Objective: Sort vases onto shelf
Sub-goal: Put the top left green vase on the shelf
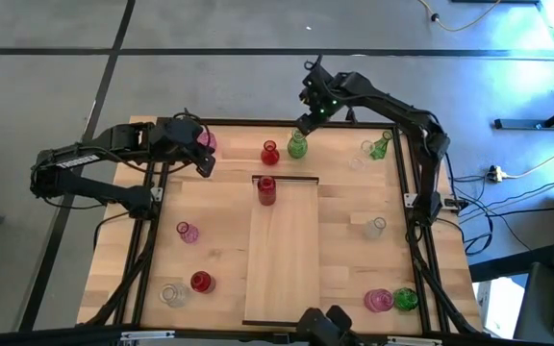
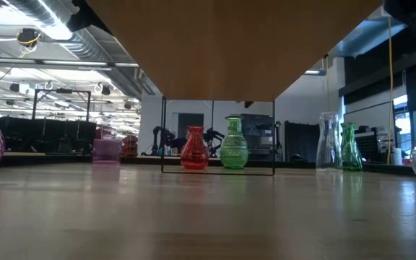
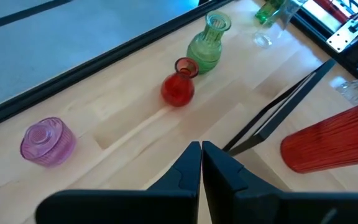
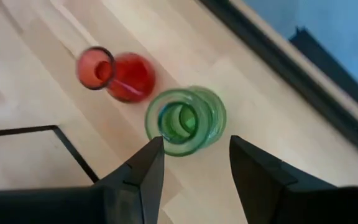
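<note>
The shelf (image 1: 282, 259) is a long pale board in the middle of the table. One red vase (image 1: 266, 189) stands on its far end. A green vase (image 1: 297, 145) and a second red vase (image 1: 270, 152) stand upright on the table near the far edge. My right gripper (image 4: 194, 155) hangs open just above the green vase (image 4: 185, 120), pointing steeply down; the vase's mouth shows just ahead of the fingertips, untouched. My left gripper (image 3: 202, 155) is shut and holds nothing, at the far left next to a pink vase (image 1: 207, 141).
More vases stand around the shelf: green (image 1: 381, 146) and clear (image 1: 359, 157) at the far right, clear (image 1: 375, 228) at the right, pink (image 1: 188, 232) at the left, red (image 1: 201, 282) and clear (image 1: 172, 294) near left, pink (image 1: 379, 300) and green (image 1: 405, 299) near right.
</note>
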